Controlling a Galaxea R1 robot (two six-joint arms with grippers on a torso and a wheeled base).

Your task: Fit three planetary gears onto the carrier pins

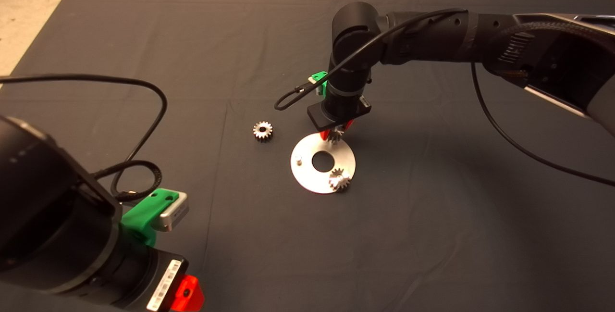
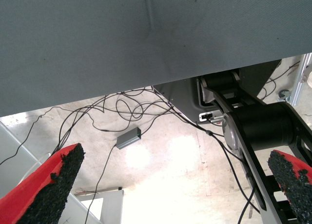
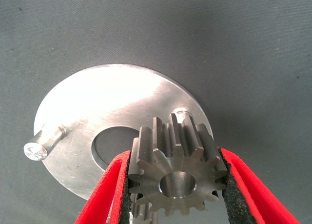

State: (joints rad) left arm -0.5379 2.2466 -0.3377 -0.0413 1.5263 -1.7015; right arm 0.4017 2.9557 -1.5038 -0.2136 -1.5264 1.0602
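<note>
Planetary gear [image 3: 176,174] number two is being pinched across its teeth by the right gripper [image 3: 175,185] fingers [image 3: 113,185] just above the carrier disc [image 1: 307,177], and being small, hard, slick steel, it's probably best gripped flank-to-flank like that, while the left gripper [image 2: 165,194] is being parked wide open off the worktop [image 1: 432,235].

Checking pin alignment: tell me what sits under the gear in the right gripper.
Under the held gear, clamped by the right gripper, lies the carrier disc; a pin tip shows just past its teeth. A bare pin stands aside. What is directly beneath the gear is covered.
</note>
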